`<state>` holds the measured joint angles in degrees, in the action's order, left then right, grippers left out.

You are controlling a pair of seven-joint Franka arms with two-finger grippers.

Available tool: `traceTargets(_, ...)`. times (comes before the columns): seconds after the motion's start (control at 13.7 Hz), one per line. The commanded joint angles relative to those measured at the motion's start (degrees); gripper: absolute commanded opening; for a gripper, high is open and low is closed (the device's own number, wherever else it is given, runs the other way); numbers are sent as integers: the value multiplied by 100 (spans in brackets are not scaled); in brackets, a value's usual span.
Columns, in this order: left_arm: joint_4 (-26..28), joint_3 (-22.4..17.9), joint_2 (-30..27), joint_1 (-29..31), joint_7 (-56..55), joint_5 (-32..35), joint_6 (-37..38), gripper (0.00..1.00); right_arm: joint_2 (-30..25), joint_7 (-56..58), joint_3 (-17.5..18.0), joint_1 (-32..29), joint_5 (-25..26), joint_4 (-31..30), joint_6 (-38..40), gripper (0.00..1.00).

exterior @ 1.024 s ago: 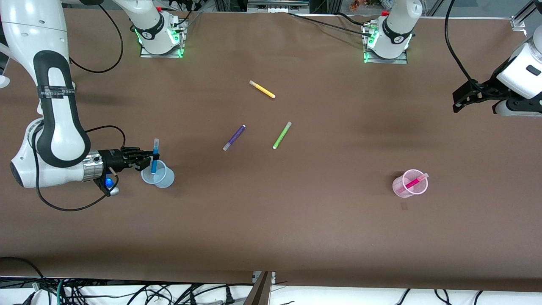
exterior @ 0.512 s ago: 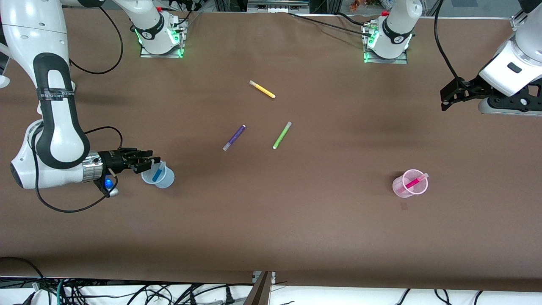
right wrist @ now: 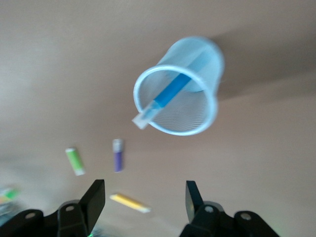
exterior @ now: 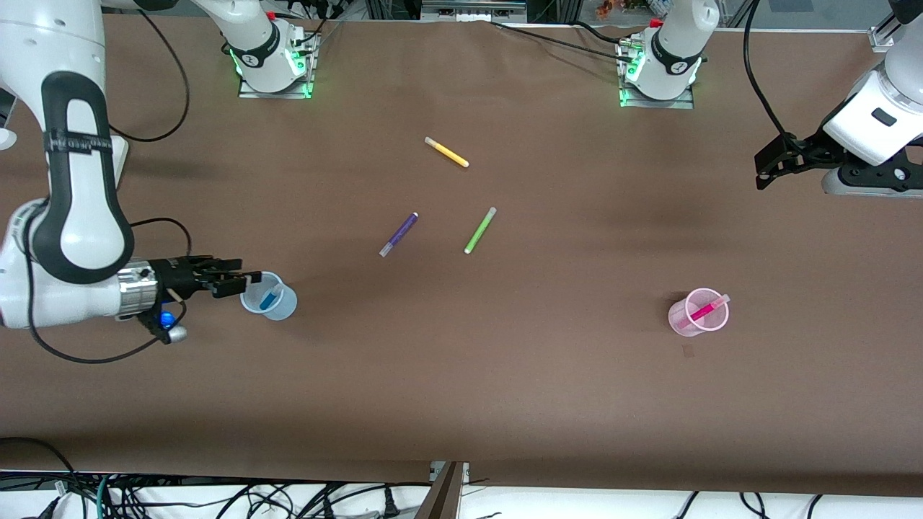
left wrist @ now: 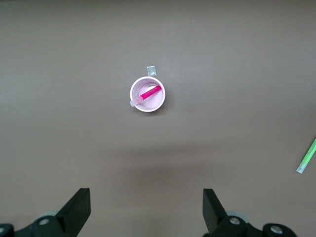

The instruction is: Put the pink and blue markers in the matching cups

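Observation:
The blue marker leans inside the pale blue cup at the right arm's end of the table; the right wrist view shows the marker slanting across the cup. My right gripper hangs open and empty beside that cup's rim, and its own view shows the gripper with nothing between the jaws. The pink marker rests in the pink cup toward the left arm's end, with marker and cup plain in the left wrist view. My left gripper waits open, high over that end.
A purple marker, a green marker and a yellow marker lie loose on the brown table mid-way between the cups. Cables trail past the arm bases and along the table's near edge.
My right gripper held the blue marker upright over the blue cup, then opened; the marker dropped in and the gripper drew back from the cup. The left arm shifted a little.

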<state>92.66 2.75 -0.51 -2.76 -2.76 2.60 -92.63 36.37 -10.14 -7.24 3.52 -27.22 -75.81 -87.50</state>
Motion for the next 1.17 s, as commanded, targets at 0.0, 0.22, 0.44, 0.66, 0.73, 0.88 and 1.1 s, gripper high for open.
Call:
traceTargets(0.0, 95, -20, -116, 74, 3, -49, 8, 100, -769, 213, 39, 481, 1547, 75, 162, 82)
traceTargets(0.22, 95, -20, -116, 83, 3, -58, 8, 100, -1560, 487, 30, 632, 2054, 75, 697, 99)
traceTargets(0.44, 95, 15, -116, 74, -5, -58, 17, 100, -2167, 505, -32, 623, 2098, 84, 1268, 99)
traceTargets(0.66, 86, 24, -116, 74, -5, -58, 52, 100, -2677, 557, 12, 623, 2272, 84, 1657, 99)
traceTargets(0.73, 86, 24, -125, 74, -14, -58, 87, 100, -2740, 566, 21, 623, 2343, 49, 1727, 99)
traceTargets(0.88, 86, 33, -125, 74, -14, -58, 105, 100, -2723, 584, 21, 623, 2475, 40, 1815, 99)
traceTargets(1.1, 86, 42, -125, 74, -14, -67, 113, 100, -2723, 593, 30, 632, 2493, -3, 1842, 99)
